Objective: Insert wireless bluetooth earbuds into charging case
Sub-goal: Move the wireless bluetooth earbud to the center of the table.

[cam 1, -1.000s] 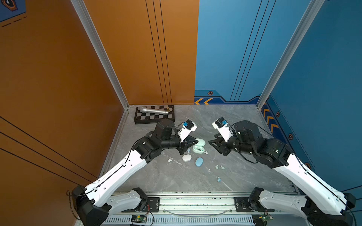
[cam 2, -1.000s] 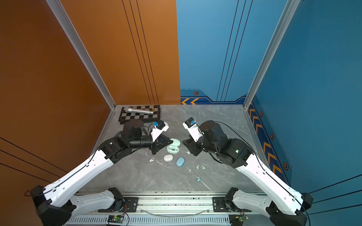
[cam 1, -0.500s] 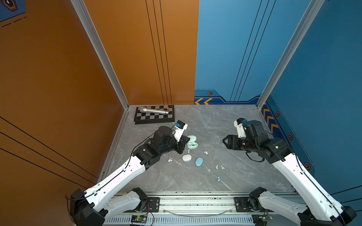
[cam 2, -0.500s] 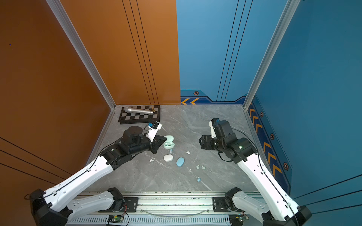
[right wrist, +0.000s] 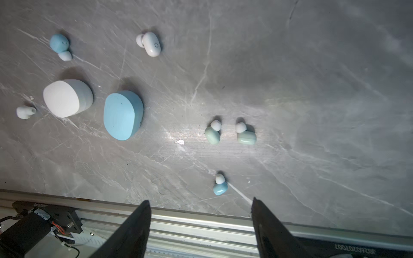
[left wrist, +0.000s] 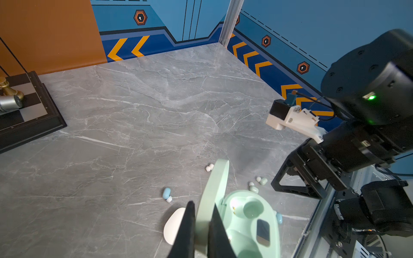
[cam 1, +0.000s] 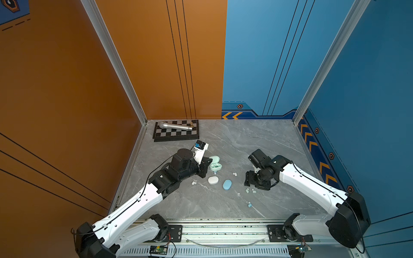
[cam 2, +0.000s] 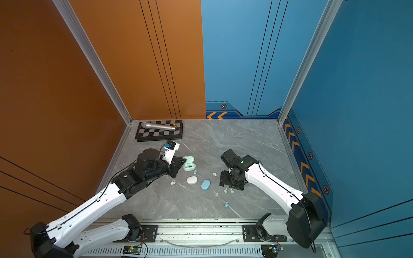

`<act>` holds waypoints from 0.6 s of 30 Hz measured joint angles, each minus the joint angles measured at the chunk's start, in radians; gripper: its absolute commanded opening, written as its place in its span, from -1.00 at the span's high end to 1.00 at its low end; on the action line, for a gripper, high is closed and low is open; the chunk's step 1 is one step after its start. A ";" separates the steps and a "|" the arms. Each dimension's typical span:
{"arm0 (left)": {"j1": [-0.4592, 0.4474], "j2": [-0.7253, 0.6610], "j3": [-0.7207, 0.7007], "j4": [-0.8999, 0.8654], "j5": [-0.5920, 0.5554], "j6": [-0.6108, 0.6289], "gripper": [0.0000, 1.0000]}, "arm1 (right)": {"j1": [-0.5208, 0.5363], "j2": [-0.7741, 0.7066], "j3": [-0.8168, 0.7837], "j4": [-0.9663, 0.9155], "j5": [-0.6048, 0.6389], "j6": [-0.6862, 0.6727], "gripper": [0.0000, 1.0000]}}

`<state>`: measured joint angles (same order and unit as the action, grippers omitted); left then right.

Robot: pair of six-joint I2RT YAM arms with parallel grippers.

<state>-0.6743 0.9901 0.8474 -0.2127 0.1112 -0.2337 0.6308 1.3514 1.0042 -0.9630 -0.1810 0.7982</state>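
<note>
- We log the left gripper [left wrist: 202, 206] pinched narrow on the upright lid [left wrist: 218, 178] of the open mint-green oval plastic charging case [cam 1: 215, 166].
- Six tiny plastic earbuds [right wrist: 152, 44] lie loose on the grey marble tabletop [cam 1: 245, 138]; the mint-green pair [right wrist: 245, 137] sits right of the closed pale blue oval case [cam 1: 227, 184].
- We see the right gripper [right wrist: 200, 200] beside that pair, jaws wide, empty.

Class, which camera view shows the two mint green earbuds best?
The right wrist view: the mint green earbuds lie large, side by side, white tips clear. Both top views show mere specks; the left wrist view shows them small.
</note>
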 measured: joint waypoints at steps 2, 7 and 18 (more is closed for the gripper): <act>0.000 -0.001 -0.009 0.014 0.000 -0.001 1.00 | 0.010 0.039 -0.017 0.025 -0.008 0.042 -0.47; 0.000 -0.009 -0.028 0.041 0.000 -0.006 1.00 | 0.029 0.091 -0.046 0.078 -0.026 0.129 -0.47; 0.008 -0.034 -0.063 0.053 0.000 -0.030 1.00 | 0.039 0.211 -0.046 0.179 -0.033 0.217 -0.45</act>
<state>-0.6659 0.9562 0.7849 -0.1593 0.1116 -0.2634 0.6697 1.5620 0.9581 -0.7845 -0.2138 1.0149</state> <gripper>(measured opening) 0.102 0.723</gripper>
